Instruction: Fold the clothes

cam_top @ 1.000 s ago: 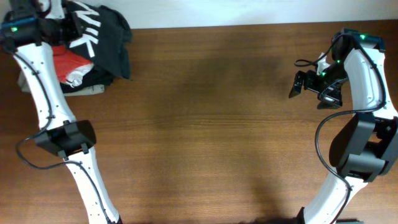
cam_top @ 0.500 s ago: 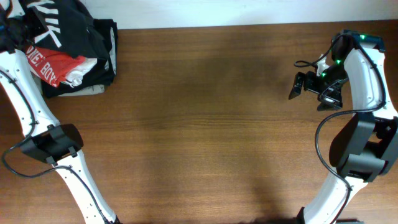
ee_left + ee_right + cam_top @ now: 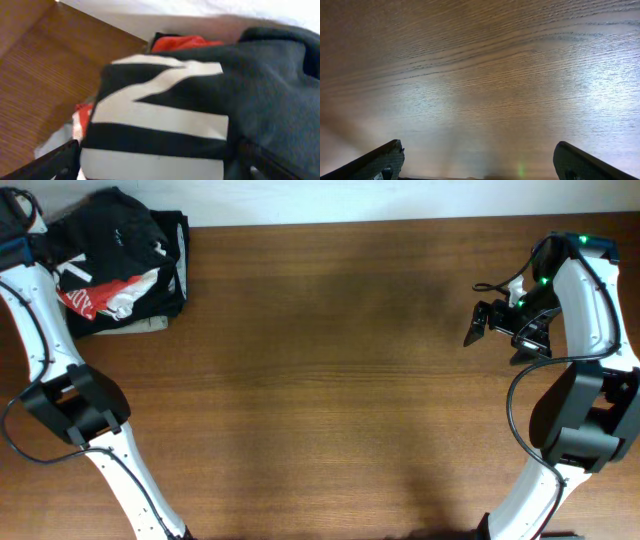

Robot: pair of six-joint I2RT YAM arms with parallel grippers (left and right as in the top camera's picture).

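The T-shirt (image 3: 210, 95), heaped at the surface's (image 3: 330, 380) far-left corner, looks soft and limp, best pinched at a hem; left hand (image 3: 157, 157) and right hand (image 3: 477, 152) gape wide.

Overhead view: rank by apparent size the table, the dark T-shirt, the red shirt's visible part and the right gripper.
1. table
2. dark T-shirt
3. red shirt's visible part and right gripper: these look about alike, so not ranked.

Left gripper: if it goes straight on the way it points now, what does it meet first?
The dark T-shirt: its white lettering fills the view just ahead of the left gripper, with the red shirt showing beyond it. How near it is remains unclear.
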